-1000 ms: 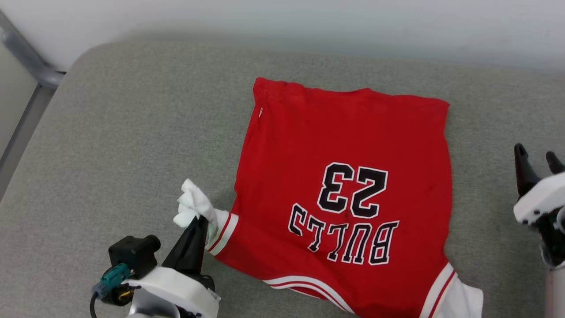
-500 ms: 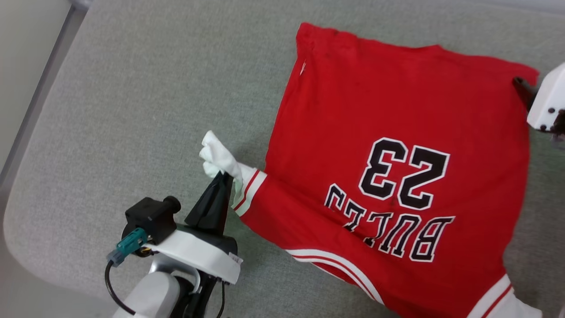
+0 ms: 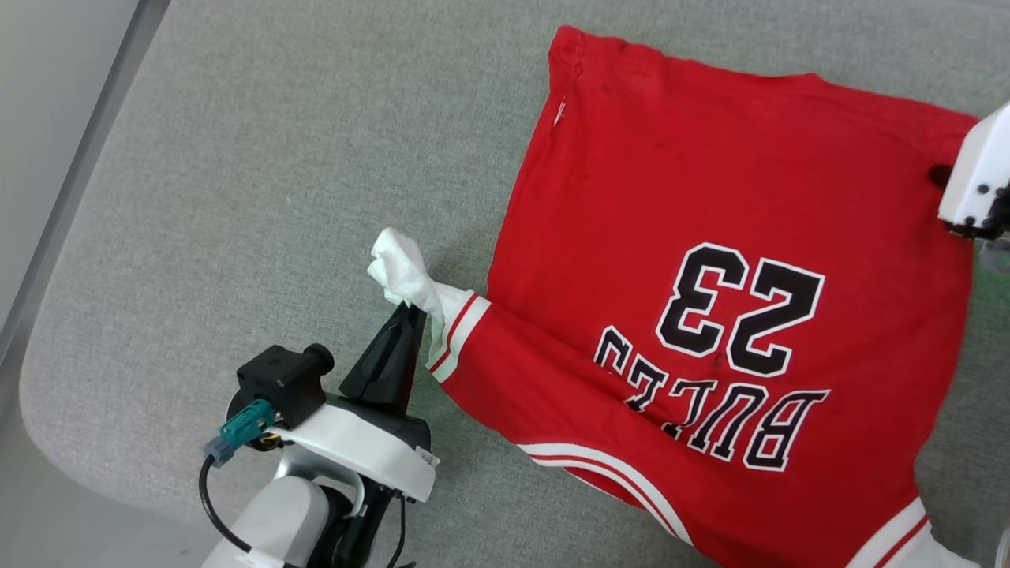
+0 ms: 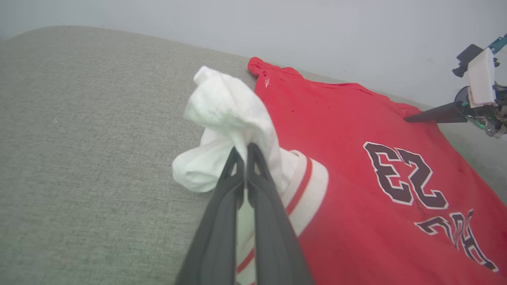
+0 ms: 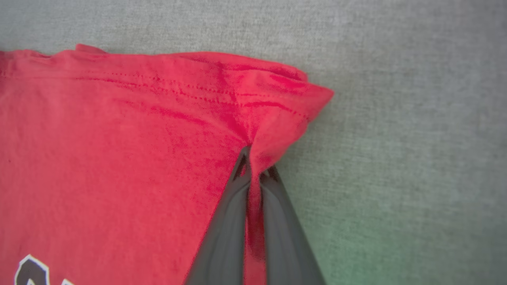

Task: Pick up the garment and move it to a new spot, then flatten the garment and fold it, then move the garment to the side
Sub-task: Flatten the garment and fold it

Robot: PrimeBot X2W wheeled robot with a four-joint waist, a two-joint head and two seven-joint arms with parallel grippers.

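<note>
The garment (image 3: 710,197), a red T-shirt printed "BULLS 23", lies mostly flat on the grey cushion (image 3: 276,197), its hem toward the far side. My left gripper (image 3: 406,312) is shut on its bunched white sleeve (image 3: 402,268); the left wrist view shows the sleeve (image 4: 222,107) bulging above the closed left gripper (image 4: 242,148). My right gripper (image 5: 253,158) is shut on a pinch of red fabric just inside the far right hem corner (image 5: 309,91). In the head view the right gripper (image 3: 939,175) is mostly hidden behind its white housing.
The cushion's left edge and rounded near-left corner (image 3: 47,379) drop off to a pale floor strip (image 3: 39,118). Bare cushion stretches left of the shirt. A pale wall (image 4: 277,27) runs behind the cushion's far edge.
The right gripper came from beside the shirt onto its far right hem corner and closed on the fabric. The head camera shifted. The left gripper keeps its hold on the sleeve.
</note>
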